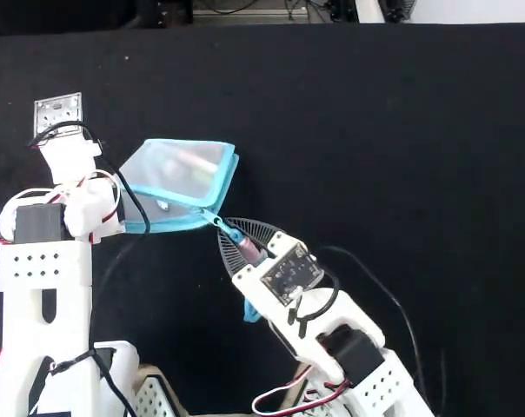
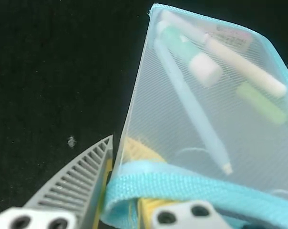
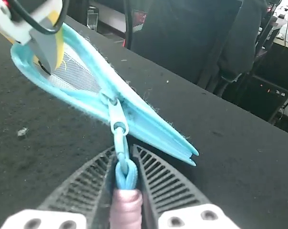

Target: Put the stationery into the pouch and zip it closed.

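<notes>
I have one pouch [image 1: 180, 174] of pale blue mesh, and through it I count about five pieces of stationery [image 2: 191, 109]. My left claw [image 2: 116, 164] pinches its blue border and holds it tilted over the black table [image 1: 393, 122]. My right claw [image 3: 126, 167] is closed narrow on the one zipper pull [image 3: 119, 138]. Much free table lies on my right.

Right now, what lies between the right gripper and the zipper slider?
A blue pull cord, pinched in the right gripper, runs to the slider on the pouch; right wrist view.
</notes>
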